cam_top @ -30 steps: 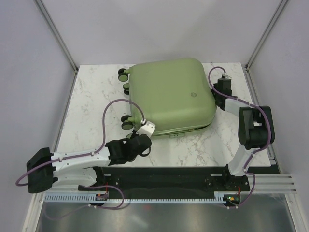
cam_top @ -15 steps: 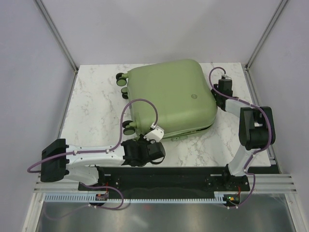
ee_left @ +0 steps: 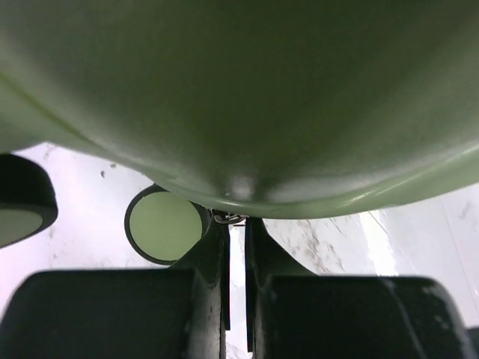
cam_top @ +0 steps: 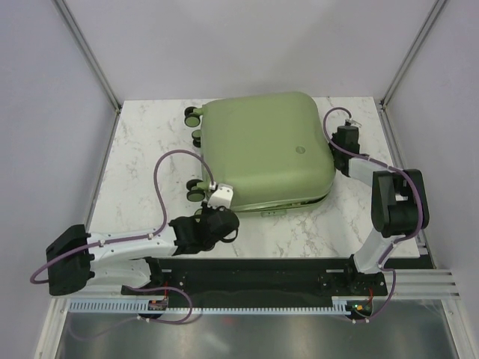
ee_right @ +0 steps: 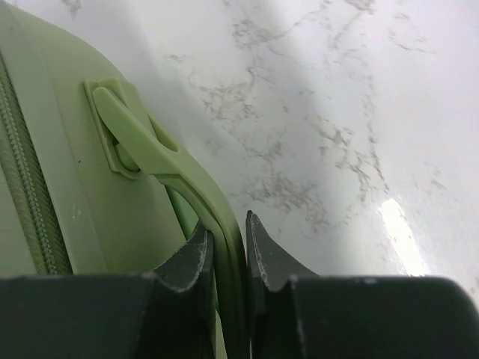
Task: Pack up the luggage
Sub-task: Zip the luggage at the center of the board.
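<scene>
Luggage [cam_top: 262, 146] lies flat on the counter [cam_top: 142, 149]. My right fingers [ee_right: 191, 258] pinch its side handle [ee_right: 150, 146], bracing the shell, I reckon, while my left fingers [ee_left: 209, 254] pinch the small zipper pull [ee_left: 230, 218] at their tips, set to run the seam.

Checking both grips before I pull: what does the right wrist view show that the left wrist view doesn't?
Right wrist only: the right pincer shut on the handle, with the zipper beside it. Left wrist only: the left pincer shut on a metal zipper pull under the shell's edge, a caster wheel beside it. Both: the green luggage and the marble table.
</scene>
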Action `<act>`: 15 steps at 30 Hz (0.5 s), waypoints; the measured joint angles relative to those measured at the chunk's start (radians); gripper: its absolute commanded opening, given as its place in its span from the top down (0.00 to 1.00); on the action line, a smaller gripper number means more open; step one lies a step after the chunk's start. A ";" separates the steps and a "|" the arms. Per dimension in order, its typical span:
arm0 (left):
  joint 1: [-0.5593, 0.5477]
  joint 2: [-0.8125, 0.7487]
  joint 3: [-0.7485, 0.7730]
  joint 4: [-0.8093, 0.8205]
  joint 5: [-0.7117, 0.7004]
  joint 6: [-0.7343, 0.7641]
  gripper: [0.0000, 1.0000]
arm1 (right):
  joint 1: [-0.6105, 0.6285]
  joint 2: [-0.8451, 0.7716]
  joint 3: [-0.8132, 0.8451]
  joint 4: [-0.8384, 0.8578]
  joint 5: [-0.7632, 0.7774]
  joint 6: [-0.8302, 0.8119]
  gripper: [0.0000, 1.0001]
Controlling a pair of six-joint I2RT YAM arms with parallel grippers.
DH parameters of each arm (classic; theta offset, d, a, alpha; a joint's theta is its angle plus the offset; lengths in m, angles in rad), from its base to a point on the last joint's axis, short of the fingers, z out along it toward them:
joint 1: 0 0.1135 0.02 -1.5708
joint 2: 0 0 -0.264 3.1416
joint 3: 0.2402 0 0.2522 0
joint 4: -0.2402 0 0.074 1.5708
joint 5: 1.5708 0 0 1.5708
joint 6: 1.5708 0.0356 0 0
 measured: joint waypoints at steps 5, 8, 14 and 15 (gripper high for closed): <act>0.193 -0.051 -0.067 0.161 0.082 0.108 0.98 | 0.028 -0.039 -0.042 -0.013 0.111 0.060 1.00; 0.281 -0.071 -0.112 0.254 0.106 0.147 0.98 | 0.052 -0.055 -0.058 -0.022 0.156 0.101 1.00; 0.356 -0.172 -0.222 0.372 0.134 0.167 0.98 | 0.102 -0.101 -0.110 -0.027 0.216 0.160 1.00; 0.357 -0.201 -0.251 0.401 0.135 0.169 0.98 | 0.108 -0.106 -0.116 -0.027 0.222 0.166 1.00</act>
